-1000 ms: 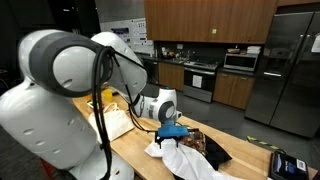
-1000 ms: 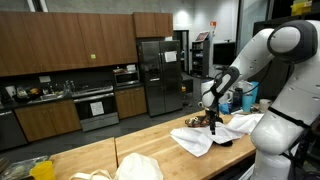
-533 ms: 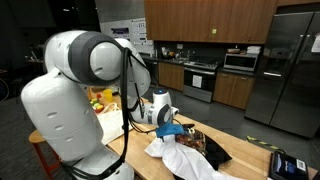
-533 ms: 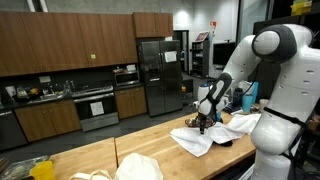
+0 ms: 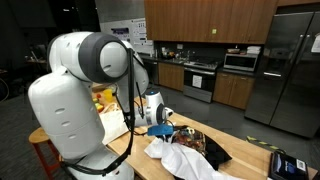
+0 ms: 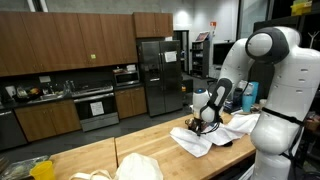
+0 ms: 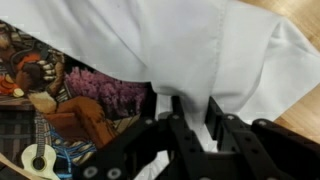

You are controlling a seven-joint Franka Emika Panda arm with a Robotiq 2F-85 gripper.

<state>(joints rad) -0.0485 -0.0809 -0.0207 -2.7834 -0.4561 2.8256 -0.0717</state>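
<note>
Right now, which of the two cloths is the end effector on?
The plain white cloth: the end effector is down on its fabric. The dark printed cloth with the guitar picture lies beside it.

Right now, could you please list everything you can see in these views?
white cloth: one, white, on the counter, partly over the printed fabric
printed fabric: one, dark with colourful figures and a guitar, under the white cloth
counter: one, light wood, bearing both
white bundle: one, white, further along the counter
refrigerator: one, steel, back wall
cabinets: several, brown, along the kitchen wall
arm: one, white, bent over the counter
gripper: one, black, at the white cloth's edge; open or shut unclear
</note>
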